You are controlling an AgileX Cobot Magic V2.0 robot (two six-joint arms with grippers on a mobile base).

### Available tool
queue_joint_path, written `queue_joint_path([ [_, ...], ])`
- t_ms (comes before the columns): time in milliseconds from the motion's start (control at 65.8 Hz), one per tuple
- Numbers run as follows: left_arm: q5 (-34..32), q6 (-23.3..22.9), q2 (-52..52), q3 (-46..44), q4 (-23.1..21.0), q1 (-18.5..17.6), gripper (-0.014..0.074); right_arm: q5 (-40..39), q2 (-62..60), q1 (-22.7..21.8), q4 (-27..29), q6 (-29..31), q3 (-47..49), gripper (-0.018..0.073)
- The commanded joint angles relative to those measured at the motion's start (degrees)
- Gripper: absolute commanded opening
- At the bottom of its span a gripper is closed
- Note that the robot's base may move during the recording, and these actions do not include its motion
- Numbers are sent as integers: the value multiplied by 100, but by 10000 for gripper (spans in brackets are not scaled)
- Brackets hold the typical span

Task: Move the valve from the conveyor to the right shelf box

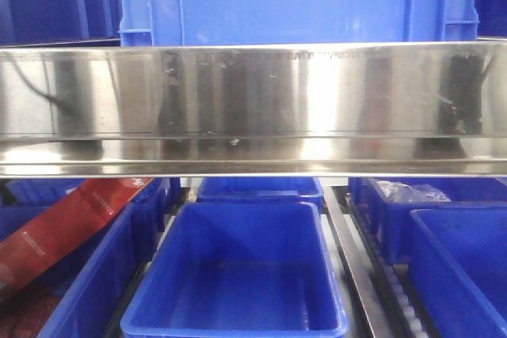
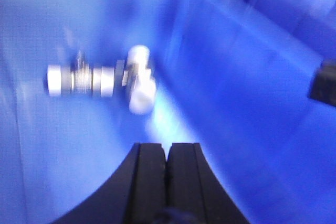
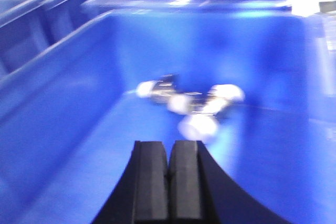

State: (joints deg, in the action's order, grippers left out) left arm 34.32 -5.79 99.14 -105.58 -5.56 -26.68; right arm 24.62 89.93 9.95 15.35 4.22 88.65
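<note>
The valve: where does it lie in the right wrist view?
The valve lies on the floor of a blue box, just ahead of the closed right gripper, near the far wall.

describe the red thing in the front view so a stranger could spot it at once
Start at the shiny steel shelf across the front view, then drop to the blue bins below. The red carton leans diagonally at far left, the brightest red item among blue.

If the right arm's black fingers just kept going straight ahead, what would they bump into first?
Most likely the metal valve lying on the floor of the blue box, just ahead of the closed right gripper. The picture is blurred, so depth is uncertain.
</note>
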Motion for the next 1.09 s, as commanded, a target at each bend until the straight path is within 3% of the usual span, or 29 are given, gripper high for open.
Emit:
queue_joint_path([
  [0, -559, -19, -509, 422, -29, -49, -111, -117, -533, -88, -99, 323, -329, -167],
  [91, -1076, 67, -950, 1082, -10, -73, -111, -345, -1129, -88, -142, 571, -909, -167],
  [304, -2949, 119, -2353, 3191, 44, -403, -111, -1346, -2431, -88, -153, 571, -2539, -167],
  [380, -3248, 119, -2813, 3985, 44, -404, -111, -1525, -2903, -88, -153, 571, -3107, -167],
  [517, -3432, 119, -3717, 5139, 44, -320, -111, -1665, -3858, -88, -153, 571, -3976, -167],
  [684, -3432, 119, -4991, 6299, 44, 48, -111, -2120, -4925, -88, -161, 571, -4956, -167],
  [927, -3333, 119, -6552, 7497, 44, 674, -111, -2346, -6061, -88, -161, 571, -6239, -167],
  [1079, -3265, 119, -7410, 7905, 44, 899, -111, -2229, -6675, -88, -161, 571, -6405, -167],
])
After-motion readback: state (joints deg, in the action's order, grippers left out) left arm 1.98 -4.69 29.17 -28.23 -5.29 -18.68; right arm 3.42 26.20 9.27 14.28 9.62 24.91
